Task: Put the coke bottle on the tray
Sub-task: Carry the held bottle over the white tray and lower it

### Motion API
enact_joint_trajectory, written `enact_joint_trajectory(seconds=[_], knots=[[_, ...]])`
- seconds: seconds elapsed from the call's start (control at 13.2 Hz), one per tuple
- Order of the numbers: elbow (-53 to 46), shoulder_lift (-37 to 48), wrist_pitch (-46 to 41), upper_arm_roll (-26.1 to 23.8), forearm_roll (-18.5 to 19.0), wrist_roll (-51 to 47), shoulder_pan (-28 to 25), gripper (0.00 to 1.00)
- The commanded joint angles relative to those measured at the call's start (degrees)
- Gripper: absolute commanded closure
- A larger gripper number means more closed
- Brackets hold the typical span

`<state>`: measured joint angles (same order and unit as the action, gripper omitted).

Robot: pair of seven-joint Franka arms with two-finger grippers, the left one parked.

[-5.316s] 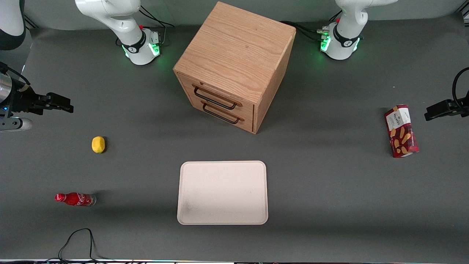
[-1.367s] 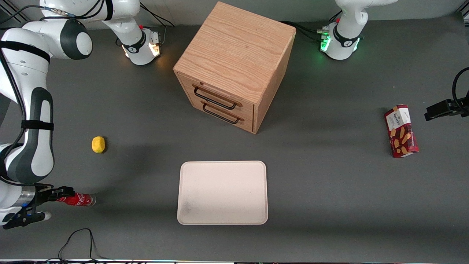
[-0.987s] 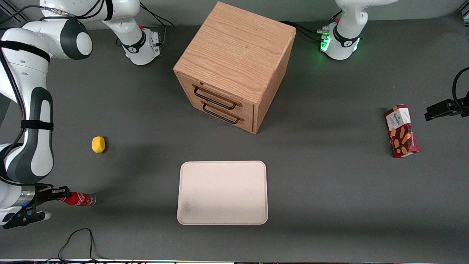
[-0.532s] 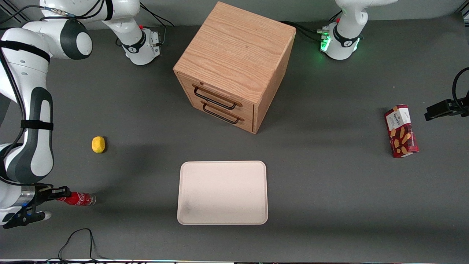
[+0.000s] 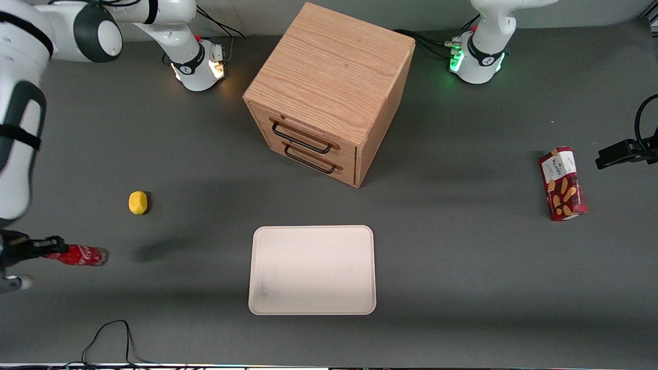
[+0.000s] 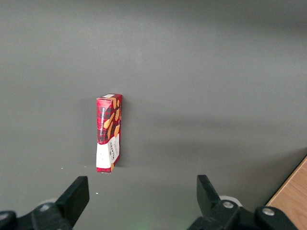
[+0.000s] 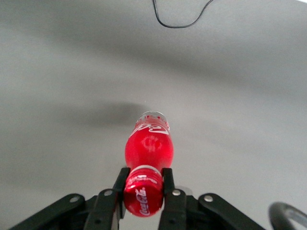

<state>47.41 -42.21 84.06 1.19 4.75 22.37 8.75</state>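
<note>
- The end effector (image 7: 144,189) pinches the coke bottle (image 7: 147,155) by its neck, right under the red cap. The two black fingers (image 7: 167,178) press on each side of the neck.
- The coke bottle hangs upright in the air, up off the bench (image 5: 462,267). Its dark shadow sits on the bench a little way off. It is at the working arm's end of the bench, well apart from the tray (image 5: 312,270).
- The neck is thin and smooth, so the bottle could slip out. A quick move could make that happen.
- Only the neck is held, and the fat part sticks out far from the fingers. I think the heavy end could swing and turn in the grip.
- If it drops on its side, the round bottle could roll away on the bench.
- The lemon (image 5: 138,202) sits near the bottle, farther from the front camera. A low swing that goes that way could bump it.
- The tray has a low rim. If the arm comes in too low, the clear base of the bottle could hit the rim and push the tray.
- If the end effector lets go too high or too near the edge, the bottle could bounce or roll off the tray.
- The wooden cabinet (image 5: 329,92) and the biscuit box (image 5: 563,183) are well apart from the way to the tray, so I do not think they cause trouble.
</note>
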Motion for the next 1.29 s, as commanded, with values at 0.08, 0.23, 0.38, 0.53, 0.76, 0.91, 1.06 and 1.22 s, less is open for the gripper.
enact_joint_trajectory(seconds=[0.08, 0.23, 0.38, 0.53, 0.76, 0.91, 1.06, 1.22], knots=[[3.0, 10.1, -8.3, 0.1, 1.2, -1.3, -0.8, 1.0], [3.0, 12.1, -11.6, 0.1, 1.2, -1.4, -0.9, 1.0], [3.0, 12.5, -11.8, 0.0, 1.2, -3.3, -1.6, 1.0], [3.0, 12.4, -11.8, -0.1, 1.0, -6.6, -3.3, 1.0], [3.0, 10.3, -11.8, -0.7, 0.0, -16.9, -8.3, 1.0], [2.6, 8.3, -10.8, -2.3, -2.2, -25.5, -10.7, 1.0], [2.4, 6.7, -7.8, -8.1, -2.2, -35.1, -10.9, 1.0], [2.4, 5.2, -5.0, -12.6, -2.2, -41.9, -11.1, 1.0]])
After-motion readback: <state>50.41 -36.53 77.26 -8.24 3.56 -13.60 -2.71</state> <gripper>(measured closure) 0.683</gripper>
